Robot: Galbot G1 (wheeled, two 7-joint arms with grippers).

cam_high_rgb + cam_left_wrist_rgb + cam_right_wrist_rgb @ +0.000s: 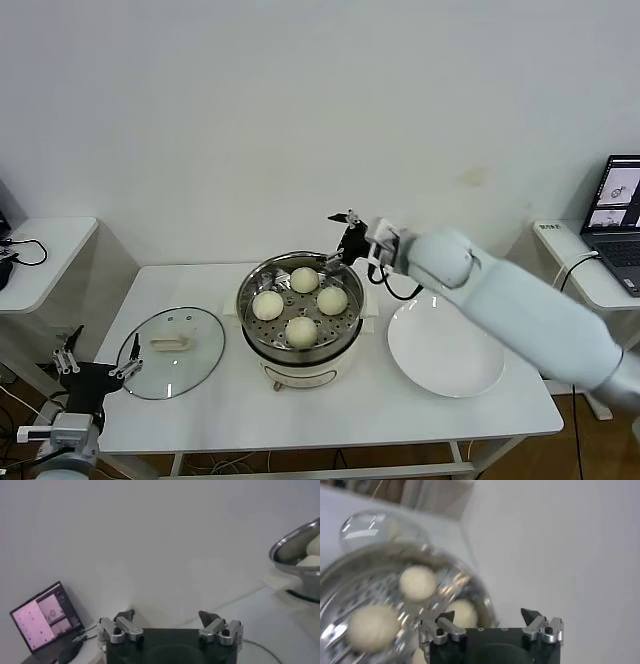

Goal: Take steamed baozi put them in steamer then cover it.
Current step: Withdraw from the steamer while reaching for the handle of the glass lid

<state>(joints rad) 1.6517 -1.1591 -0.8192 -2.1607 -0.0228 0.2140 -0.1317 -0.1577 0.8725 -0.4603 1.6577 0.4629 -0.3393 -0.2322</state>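
No text, label, brand or number can be read anywhere.

I see my right tool [491,619] with fingers spread apart and holding nothing, above the steamer [350,580] rim; buns [418,582] sit on its perforated tray, the glass lid [365,525] lying beyond.

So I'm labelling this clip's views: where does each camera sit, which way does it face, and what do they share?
Head view: up on the head, looking down on the table: steamer with four baozi, cover, plate, both arms.
Left wrist view: low by the table's left end, facing the back wall; open left gripper, steamer rim, a laptop.
Right wrist view: over the steamer's far rim; open right gripper, baozi, the cover behind.
Shared: all see the steamer.
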